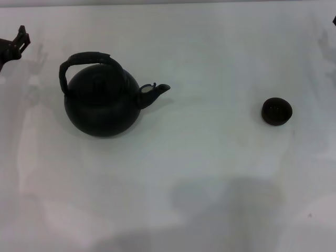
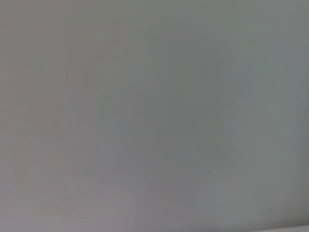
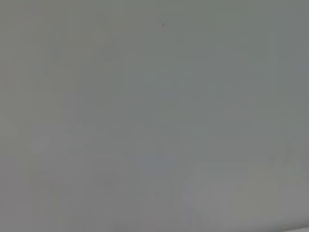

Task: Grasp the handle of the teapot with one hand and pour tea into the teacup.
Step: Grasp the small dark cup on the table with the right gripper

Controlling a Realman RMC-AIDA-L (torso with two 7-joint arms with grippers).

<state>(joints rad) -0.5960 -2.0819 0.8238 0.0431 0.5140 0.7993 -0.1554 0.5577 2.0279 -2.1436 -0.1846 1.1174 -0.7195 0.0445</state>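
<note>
Two black vessels sit untouched on a white table (image 1: 210, 173) as seen from the head camera. At the far left edge, the left gripper (image 1: 14, 44) shows only as a dark tip poking into view above the tabletop; whether its fingers are spread or closed cannot be told, and it has hold of nothing. Just to that gripper's right, and a little nearer the robot, stands the teapot (image 1: 102, 107), upright on the table, its round matte body apart from the gripper. The handle (image 1: 86, 60) arches over the pot's top, tilted slightly toward the gripper's side, with nothing around it. The pot's short spout (image 1: 155, 92) points away from the left gripper, toward the right side of the table. Well apart from the spout, farther right again, the teacup (image 1: 276, 111) rests mouth up on the bare surface. At the upper right edge a dark sliver, the right gripper (image 1: 334, 21), barely enters the picture, well beyond the cup; its state cannot be told either. Both wrist cameras show only a plain grey-white surface.
</note>
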